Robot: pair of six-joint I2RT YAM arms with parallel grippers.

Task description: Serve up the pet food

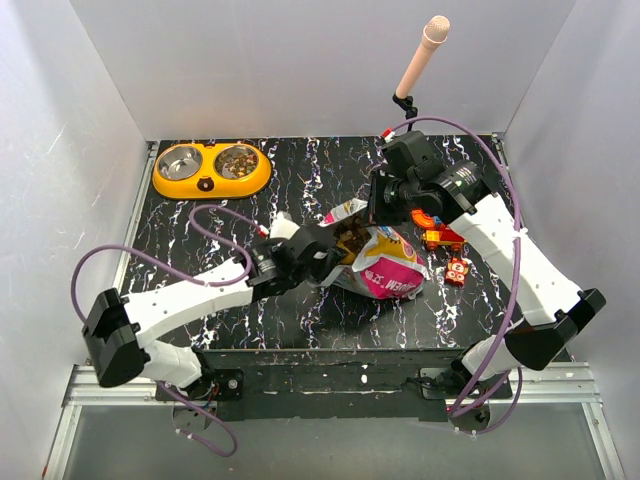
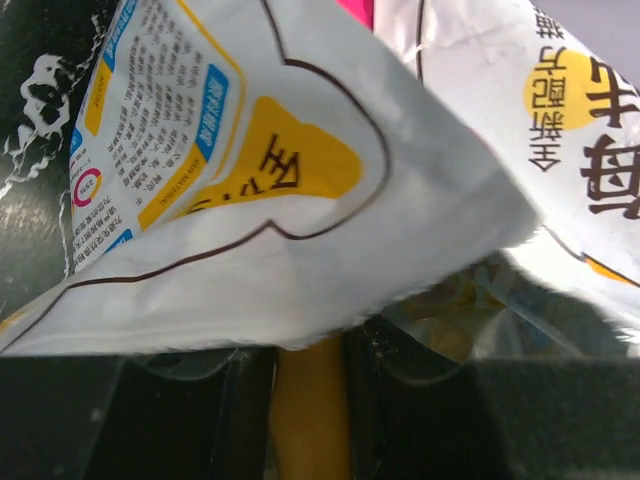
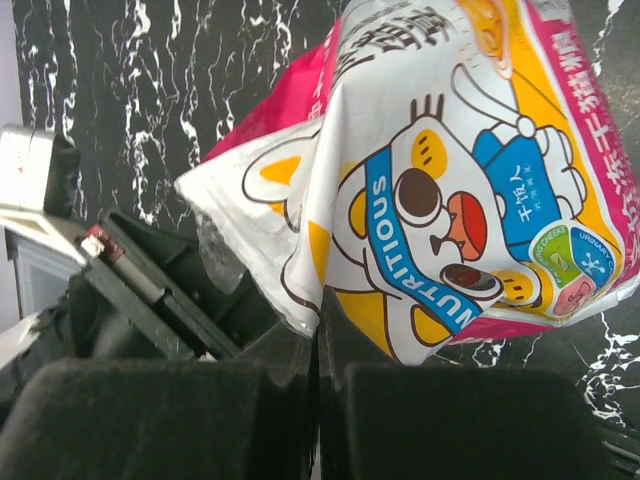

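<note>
Left gripper [image 1: 333, 256] holds the yellow scoop in the bag's mouth and right gripper [image 1: 373, 216] pinches the edge of the bag [image 1: 392, 272].

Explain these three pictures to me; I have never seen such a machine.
The machine is two robot arms, a left arm and a right arm, bolted at the near edge of a black marbled table. The wide picture comes from a camera above and behind them; the other two come from cameras on the wrists. On the table are an open bag, a yellow double bowl with kibble in one side, and toy bricks. The right hand is pinched shut on a corner of the bag. The left hand is at the bag's mouth; it grips a yellow scoop.
</note>
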